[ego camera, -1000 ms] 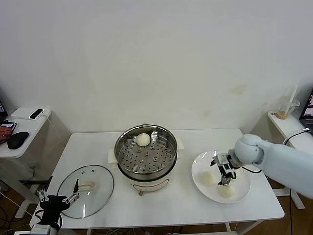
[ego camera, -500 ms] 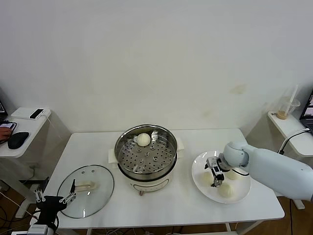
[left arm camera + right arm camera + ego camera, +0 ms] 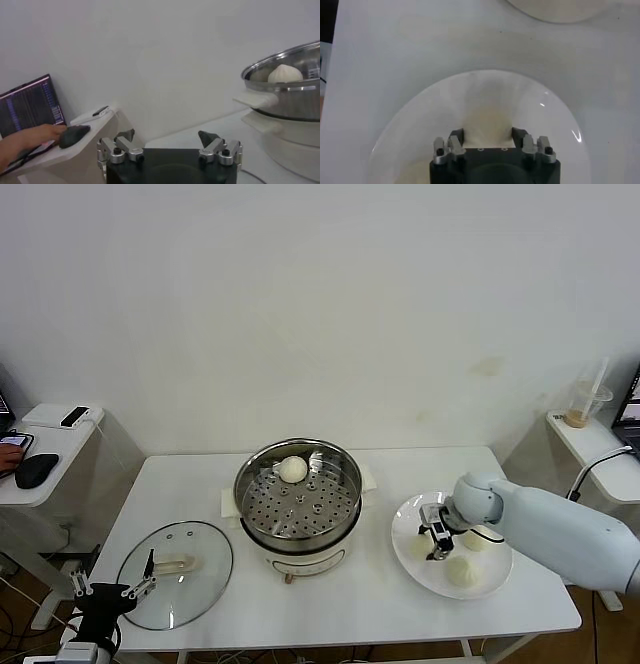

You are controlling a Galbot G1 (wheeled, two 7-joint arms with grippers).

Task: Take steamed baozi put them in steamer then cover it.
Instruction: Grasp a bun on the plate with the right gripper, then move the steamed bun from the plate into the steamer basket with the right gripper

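While my head view only shows the right gripper [image 3: 437,541] low over the white plate [image 3: 495,582], my right wrist view shows its fingers [image 3: 456,136] straddling a bun [image 3: 487,120], one on each side and apparently touching it, though I cannot tell how firmly. From the head I see two more buns [image 3: 465,570] on that plate, one partly hidden behind the arm, and a fourth bun [image 3: 293,469] lying at the back of the steamer [image 3: 297,489]. The lid [image 3: 176,571] rests flat on the table [image 3: 380,609], left of the steamer. The left gripper [image 3: 170,145] hangs parked off the table's near left corner, fingers spread wide and empty; its wrist view catches the steamer's side and the bun's top over the rim.
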